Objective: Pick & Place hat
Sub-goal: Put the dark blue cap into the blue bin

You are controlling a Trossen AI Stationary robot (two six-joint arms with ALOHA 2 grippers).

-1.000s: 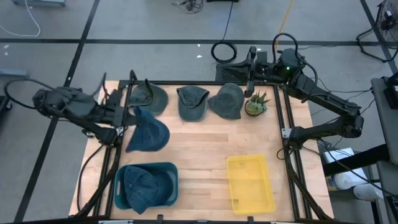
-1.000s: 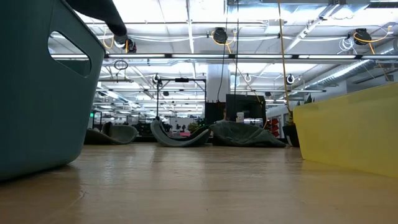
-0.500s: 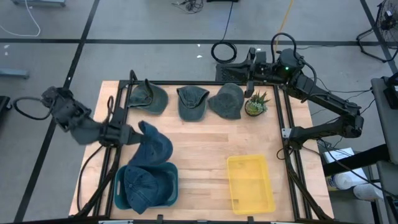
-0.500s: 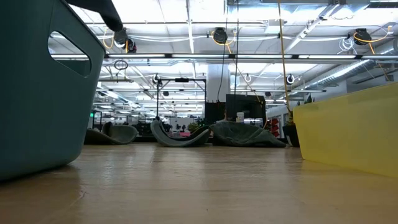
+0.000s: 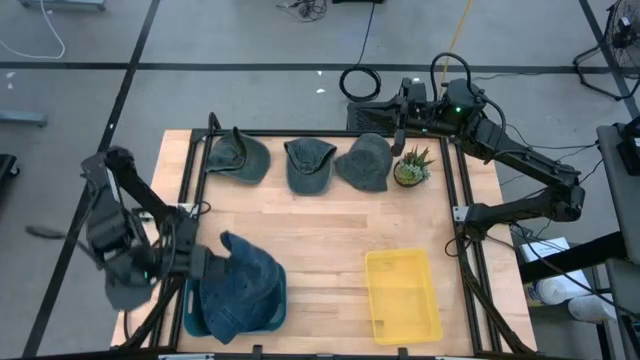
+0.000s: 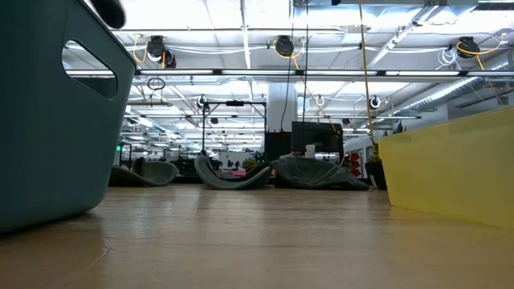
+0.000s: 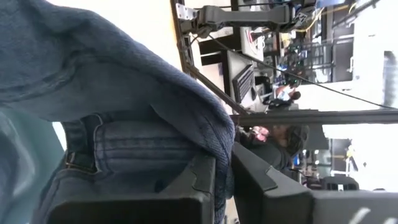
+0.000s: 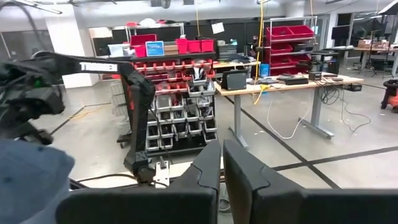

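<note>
From the high view, a teal bin (image 5: 270, 272) sits at the front left corner of the desk (image 5: 330, 225). A blue denim hat (image 5: 222, 305) already lies inside it, and a second denim hat (image 5: 250, 268) hangs over the bin's top, pinched in the left end effector (image 5: 205, 263), which is clenched on the hat's edge at the bin's left rim. The yellow tray (image 5: 402, 296) at front right holds nothing visible. Along the back edge lie three grey-green hats (image 5: 308, 163) in a row, with a small potted plant (image 5: 411, 168) just beside the rightmost one. The middle of the desk is bare wood between the back row and the two containers. The right end effector (image 5: 402, 112) waits past the back right corner, fingers closed and holding nothing.

In the low view, the teal bin's wall (image 6: 48, 120) fills the left side and the yellow tray's wall (image 6: 450, 164) the right, with open desk between them; the three hats (image 6: 233, 174) lie far back.

In the left wrist view, denim fabric (image 7: 118, 81) is gripped between the dark fingers (image 7: 205, 180), with teal bin wall showing at the edge.

The right wrist view shows its fingers (image 8: 214, 168) pressed together, looking out at the room with shelves of red boxes (image 8: 186, 46).
</note>
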